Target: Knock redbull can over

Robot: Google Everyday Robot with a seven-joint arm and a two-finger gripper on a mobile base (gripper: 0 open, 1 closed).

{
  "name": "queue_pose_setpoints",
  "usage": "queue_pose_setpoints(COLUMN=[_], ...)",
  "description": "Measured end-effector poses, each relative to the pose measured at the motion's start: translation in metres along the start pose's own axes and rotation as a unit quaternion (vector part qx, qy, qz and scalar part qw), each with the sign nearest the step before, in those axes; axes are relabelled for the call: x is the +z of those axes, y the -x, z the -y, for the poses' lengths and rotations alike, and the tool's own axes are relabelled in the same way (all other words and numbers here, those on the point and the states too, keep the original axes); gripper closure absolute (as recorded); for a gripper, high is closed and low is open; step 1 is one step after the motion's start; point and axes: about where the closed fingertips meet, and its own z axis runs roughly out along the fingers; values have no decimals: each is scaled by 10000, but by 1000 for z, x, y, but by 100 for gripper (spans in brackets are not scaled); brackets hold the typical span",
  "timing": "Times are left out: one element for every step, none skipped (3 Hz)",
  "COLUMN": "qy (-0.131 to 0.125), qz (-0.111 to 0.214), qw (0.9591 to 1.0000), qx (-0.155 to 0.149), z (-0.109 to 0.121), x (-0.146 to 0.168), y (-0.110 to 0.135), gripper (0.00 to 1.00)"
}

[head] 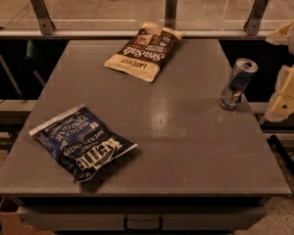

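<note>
Drawer [142, 218] with a dark handle [143, 223] sits under the near edge of the table [186, 151], a grey matt top with a soft patch of glare near its middle. On the near left lies a blue bag [81, 143] of chips, flat, with its white end toward the left edge and its print upside down from this side. Farther back, by the right edge, is the can [237, 84]. Its base rests on the table and its silver top faces up. The long axis runs from base to top and leans toward the right and away in this view; whether it truly tilts or only looks so I cannot tell. Blue and silver panels show on its side. The gripper [285, 101], cream-coloured, hangs just off the table's right edge, to the right of the can at about its height, with a dark gap between them. It is spread open. At the far middle lies a brown bag [144, 50], flat, its pale end toward the table's centre, well apart from the can and from the blue bag. Behind the table runs a low rail [112, 32] with three metal posts [40, 9] holding a clear pane, and past it is a pale speckled floor [112, 4].
</note>
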Motion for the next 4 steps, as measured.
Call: queue_pose_setpoints(qy=[-259, -191, 7, 153], qz=[567, 1316, 1863, 2253], qw=[9977, 9898, 9806, 9712], qx=[259, 503, 607, 757], z=[51, 87, 95, 93], x=[9, 37, 64, 86], y=[-30, -52, -56, -60], gripper=[0, 0, 0, 0])
